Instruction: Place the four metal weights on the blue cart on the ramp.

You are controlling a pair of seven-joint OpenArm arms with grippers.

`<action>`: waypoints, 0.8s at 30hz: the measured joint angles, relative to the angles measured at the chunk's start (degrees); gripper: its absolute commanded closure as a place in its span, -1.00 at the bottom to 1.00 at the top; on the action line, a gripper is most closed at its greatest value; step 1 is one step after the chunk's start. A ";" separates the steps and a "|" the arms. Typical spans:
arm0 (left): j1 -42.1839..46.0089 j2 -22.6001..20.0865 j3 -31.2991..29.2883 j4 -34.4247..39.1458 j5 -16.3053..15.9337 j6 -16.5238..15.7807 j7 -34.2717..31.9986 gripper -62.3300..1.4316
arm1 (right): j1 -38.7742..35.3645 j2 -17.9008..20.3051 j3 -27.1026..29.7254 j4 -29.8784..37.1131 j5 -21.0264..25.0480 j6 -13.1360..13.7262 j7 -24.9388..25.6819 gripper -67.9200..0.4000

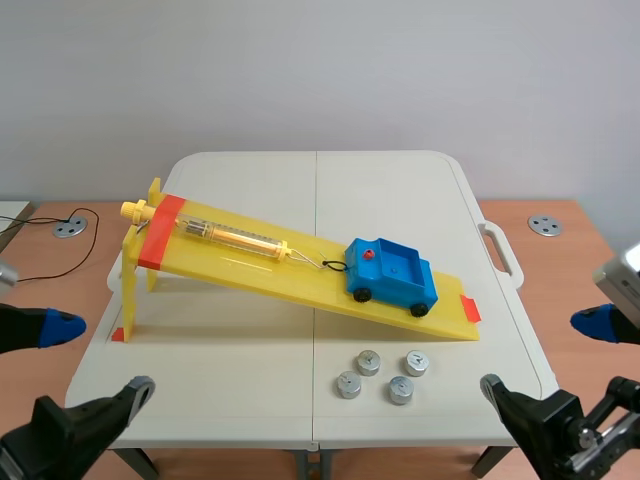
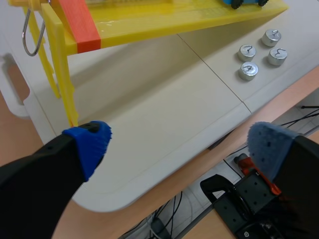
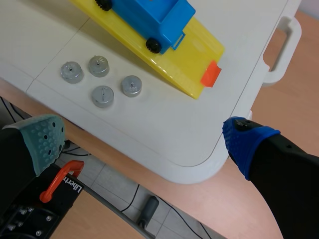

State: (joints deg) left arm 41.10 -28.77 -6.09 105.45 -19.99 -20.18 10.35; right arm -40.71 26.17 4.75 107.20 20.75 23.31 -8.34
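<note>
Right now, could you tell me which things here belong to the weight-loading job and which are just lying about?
For the job:
- four metal weights, on the white table
- blue cart
- yellow ramp
- spring scale, hooked to the cart

Not part of it:
- two grey discs, off to either side of the table

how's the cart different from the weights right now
The cart is larger, blue and boxy, on black wheels; the weights are small silver discs. The cart sits tilted on the ramp; the weights lie flat on the table. Neither is being held.
</note>
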 measured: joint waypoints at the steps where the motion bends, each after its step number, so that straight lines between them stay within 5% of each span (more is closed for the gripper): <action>1: -0.07 0.44 0.00 0.00 0.02 -0.02 0.44 -0.17 | 0.46 -0.48 0.00 0.00 0.00 0.04 -0.70 -0.94; 9: -0.15 3.87 0.00 0.00 0.00 0.00 1.68 0.60 | 4.48 -3.52 -2.08 0.00 0.00 0.26 -5.66 -0.94; 12: -0.15 4.02 0.00 0.00 -0.02 -0.02 2.45 0.86 | 6.27 -4.98 -4.20 0.00 -0.46 0.26 -7.08 -0.76; 15: -0.15 4.02 0.00 0.00 0.00 -0.02 4.11 0.87 | 8.02 -6.93 -6.23 0.00 -2.21 0.26 -8.83 -0.49; 24: -0.15 4.00 0.00 0.00 0.00 -0.02 5.75 0.87 | 12.61 -10.19 -12.83 -2.25 -4.52 0.28 -9.14 -0.20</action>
State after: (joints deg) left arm 40.95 -24.77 -6.09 105.45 -19.99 -20.21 16.10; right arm -28.10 15.99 -8.08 104.95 16.23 23.59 -17.47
